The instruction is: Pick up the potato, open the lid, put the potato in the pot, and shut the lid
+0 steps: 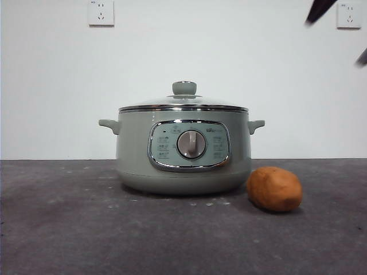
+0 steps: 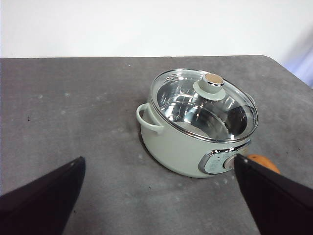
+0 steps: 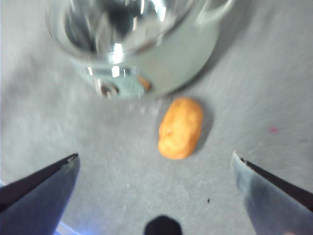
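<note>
The potato (image 1: 274, 189) is seen lying on the dark grey table (image 1: 57, 229) just beside the sage-green electric pot (image 1: 183, 154), near the side of its dial panel, with a small gap between them, while the glass lid (image 1: 183, 103) is seated on the pot's rim with its green knob upright. The right gripper (image 3: 154, 161) is held above the potato with its jaws spread wide and nothing between them, the picture there being blurred. The left gripper (image 2: 159, 169) is likewise held wide and empty, off to the pot's other side and well apart from it.
</note>
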